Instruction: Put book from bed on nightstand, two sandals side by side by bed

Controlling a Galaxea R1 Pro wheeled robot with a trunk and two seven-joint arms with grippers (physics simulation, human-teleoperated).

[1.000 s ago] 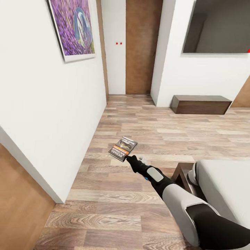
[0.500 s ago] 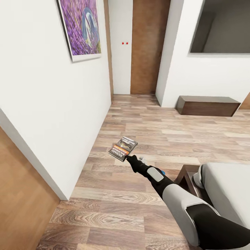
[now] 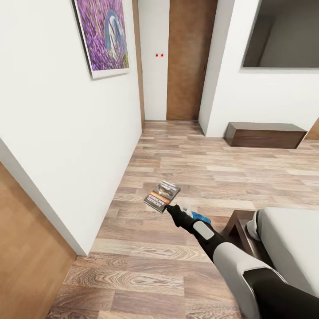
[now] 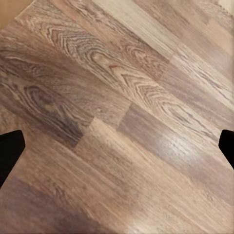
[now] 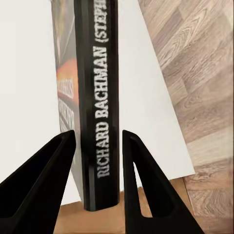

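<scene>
Over the plank floor (image 3: 146,261), left to right: wall picture (image 3: 104,35); book (image 3: 162,196), held in the air, right gripper (image 5: 96,170) fingers clamped on its spine; a blue sandal (image 3: 202,218) on the floor; bed (image 3: 290,248); left gripper (image 4: 117,146), fingers apart over bare planks

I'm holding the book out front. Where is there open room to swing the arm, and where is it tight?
Open plank floor lies ahead, bordered by the white wall on the left and the low dark cabinet at the far right. It is tighter by the bed corner, where a blue sandal lies under the right gripper holding the book.
</scene>
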